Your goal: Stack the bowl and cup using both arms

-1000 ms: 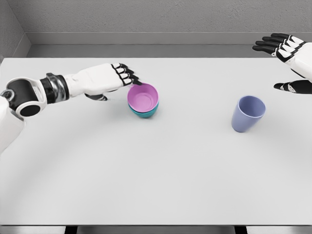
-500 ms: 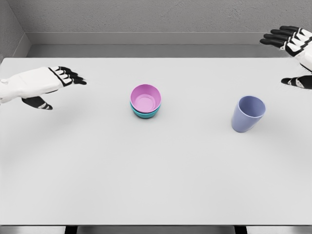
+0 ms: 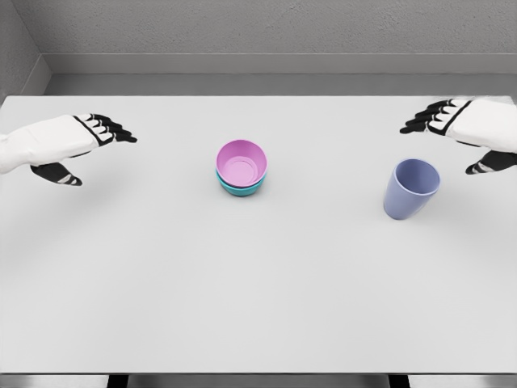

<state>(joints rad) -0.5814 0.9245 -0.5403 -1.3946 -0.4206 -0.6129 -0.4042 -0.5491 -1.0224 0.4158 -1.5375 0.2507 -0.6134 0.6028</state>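
A pink bowl (image 3: pixel 241 162) sits nested inside a teal bowl (image 3: pixel 240 187) near the middle of the white table (image 3: pixel 258 283). A blue-purple cup (image 3: pixel 410 188) stands upright to the right. My left hand (image 3: pixel 85 145) hovers at the far left, fingers spread, well apart from the bowls and holding nothing. Above and just right of the cup, my right hand (image 3: pixel 460 137) is open, its fingers pointing left and its thumb low, not touching the cup.
A grey wall and ledge (image 3: pixel 258 77) run behind the table's far edge. The table's front edge lies along the bottom of the view.
My left hand let go of the pink bowl's rim and drew back to the far left. My right hand came down and leftward from the upper right corner toward the cup.
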